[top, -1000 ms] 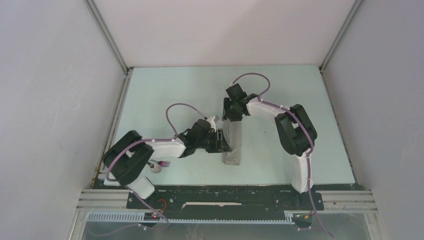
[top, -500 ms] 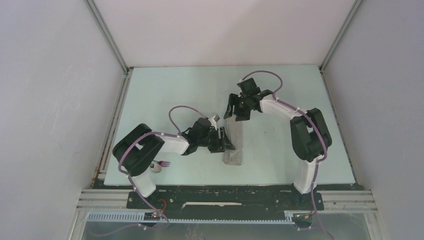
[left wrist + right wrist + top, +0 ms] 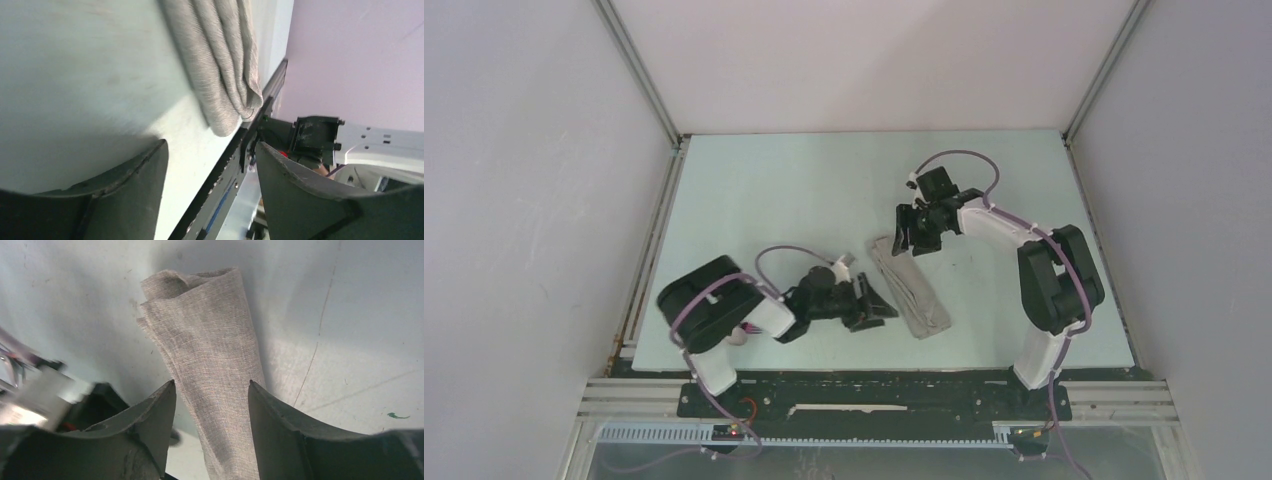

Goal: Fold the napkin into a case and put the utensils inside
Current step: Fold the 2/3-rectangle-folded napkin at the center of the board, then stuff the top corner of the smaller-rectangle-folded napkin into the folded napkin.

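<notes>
The left end effector (image 3: 882, 305) sits low over the desk (image 3: 764, 200) near the front edge, its jaws spread wide with nothing between them. Just to its right, the case (image 3: 912, 290) lies flat on the desk. It is a narrow, layered grey strip set diagonally, with its far end toward the left and its near end toward the right. The right end effector (image 3: 914, 238) hangs at the far end, jaws apart and empty. In its wrist view the cloth runs between the jaws, and contact cannot be told.
</notes>
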Available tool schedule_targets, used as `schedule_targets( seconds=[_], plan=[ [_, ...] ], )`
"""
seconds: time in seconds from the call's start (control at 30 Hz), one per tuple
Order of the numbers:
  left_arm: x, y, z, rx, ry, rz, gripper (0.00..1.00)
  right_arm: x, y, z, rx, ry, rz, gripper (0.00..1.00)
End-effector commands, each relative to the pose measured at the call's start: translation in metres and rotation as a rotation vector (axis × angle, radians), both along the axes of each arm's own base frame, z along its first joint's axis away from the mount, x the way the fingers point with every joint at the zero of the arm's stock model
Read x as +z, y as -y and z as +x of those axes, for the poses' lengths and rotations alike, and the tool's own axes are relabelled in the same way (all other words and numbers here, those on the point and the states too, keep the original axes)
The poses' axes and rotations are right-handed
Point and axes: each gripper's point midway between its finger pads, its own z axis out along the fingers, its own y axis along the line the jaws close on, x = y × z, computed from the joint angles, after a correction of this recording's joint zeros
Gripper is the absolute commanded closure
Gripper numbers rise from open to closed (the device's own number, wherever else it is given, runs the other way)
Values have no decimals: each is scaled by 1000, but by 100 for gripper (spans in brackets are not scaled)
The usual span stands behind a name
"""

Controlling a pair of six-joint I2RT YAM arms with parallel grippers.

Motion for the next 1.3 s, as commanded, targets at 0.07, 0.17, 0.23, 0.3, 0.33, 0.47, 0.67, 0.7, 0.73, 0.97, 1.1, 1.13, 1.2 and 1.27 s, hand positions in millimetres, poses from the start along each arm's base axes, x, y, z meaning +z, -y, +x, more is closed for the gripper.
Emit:
schedule_targets(
  seconds=[0.07,0.17,0.23,0.3,0.33,0.47,0.67,0.7,0.73,0.97,1.1,1.13,1.2,1.27],
  plan=[
    [15,-92,31,214,137,104,28,18,-18,7,220,229,-78,41],
    [15,-125,36,243,226,261,26,14,-29,11,270,268,-81,43],
    [23,-137,38,255,275,327,25,10,-34,13,288,263,-76,48],
    [35,-142,41,263,319,349,25,9,-37,17,301,274,-88,51],
    [38,-143,42,262,332,356,25,10,-41,18,313,281,-85,50],
    [42,-141,43,259,329,353,25,5,-48,22,331,277,-101,44],
    [41,-134,44,250,311,320,25,-4,-54,25,350,276,-145,45],
    [41,-134,44,249,311,320,25,-5,-54,26,351,274,-156,45],
    [41,-134,43,249,311,321,26,-7,-54,25,356,271,-162,45],
    [39,-135,45,255,308,327,26,-10,-62,22,374,267,-159,44],
    [41,-133,47,253,313,324,26,-16,-63,20,382,261,-186,46],
    [42,-133,47,253,314,324,26,-17,-62,20,383,264,-198,47],
    [44,-132,49,252,316,325,26,-19,-63,20,389,265,-205,47],
    [47,-130,50,253,321,320,26,-21,-64,19,394,266,-215,47]
  ],
)
